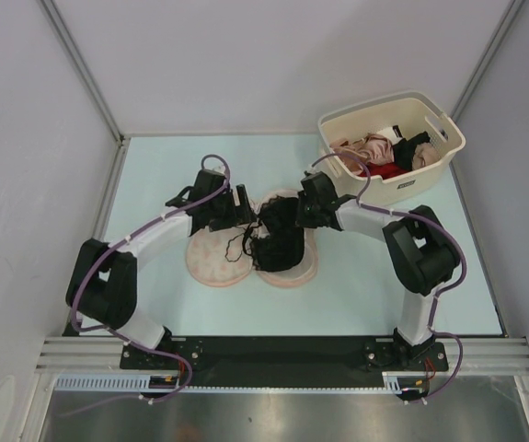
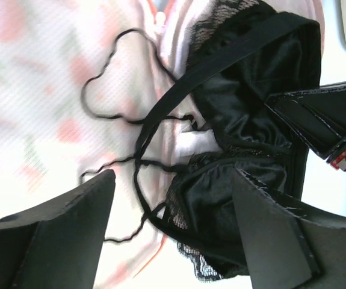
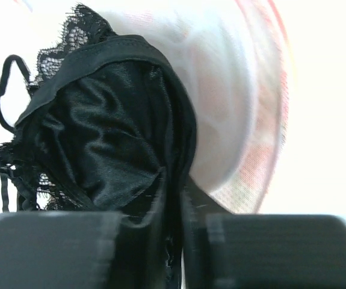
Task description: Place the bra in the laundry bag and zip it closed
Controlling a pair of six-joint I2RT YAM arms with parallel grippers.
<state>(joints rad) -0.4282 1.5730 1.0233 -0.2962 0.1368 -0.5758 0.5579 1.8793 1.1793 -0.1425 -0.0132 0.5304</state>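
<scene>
The bra (image 1: 278, 241) is seen lying on the opened laundry bag (image 1: 211, 262), mostly over its right lobe, much of which is hidden beneath it. Black fabric is pinched between the nearly closed fingers of the right gripper (image 3: 179, 226). The left gripper (image 2: 173, 186) is held wide apart above the straps. A small red label (image 2: 341, 159) on the right gripper is too small to be read.
</scene>
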